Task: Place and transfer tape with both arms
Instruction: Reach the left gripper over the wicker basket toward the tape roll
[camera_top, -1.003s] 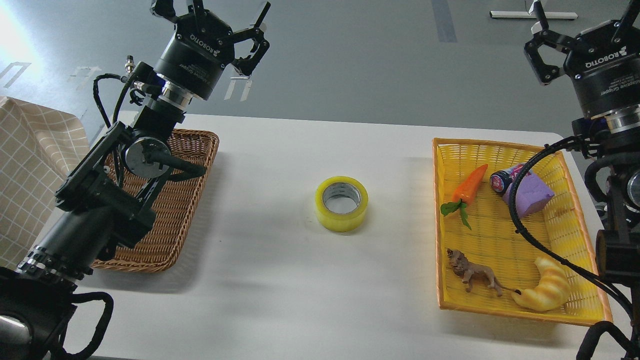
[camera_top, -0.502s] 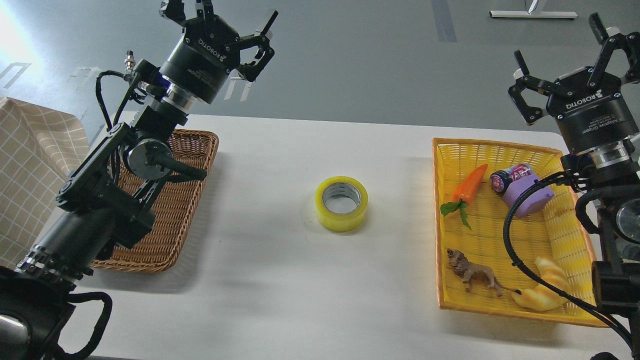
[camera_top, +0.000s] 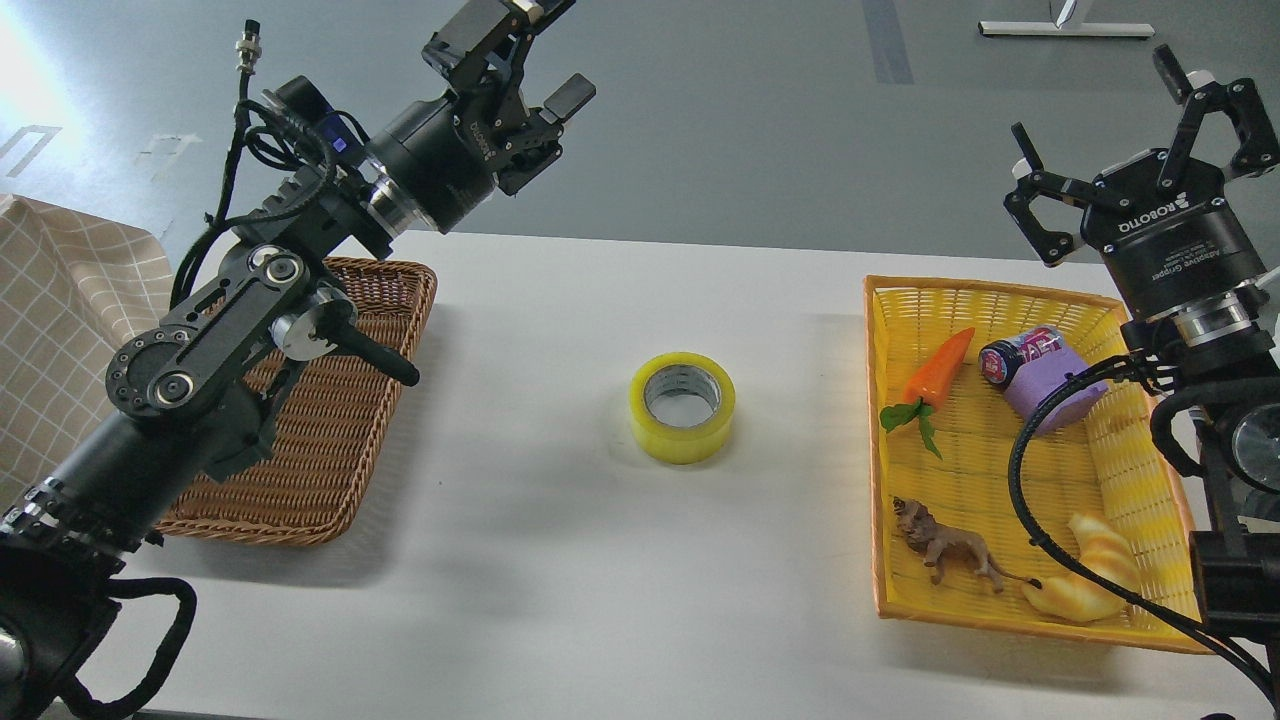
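Since the earlier frame, left gripper (camera_top: 535, 60) swung toward upper centre, fingers spread, perhaps reaching the tape (camera_top: 683, 406) lying mid-desk; right gripper (camera_top: 1130, 150) waits upper right, fingers spread.

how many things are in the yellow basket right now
4. In the yellow woven plastic basket: an orange toy carrot at far left, a purple block with a dark-capped jar far right, a brown lion figure near left, a yellow croissant toy near right. Cable may hide more.
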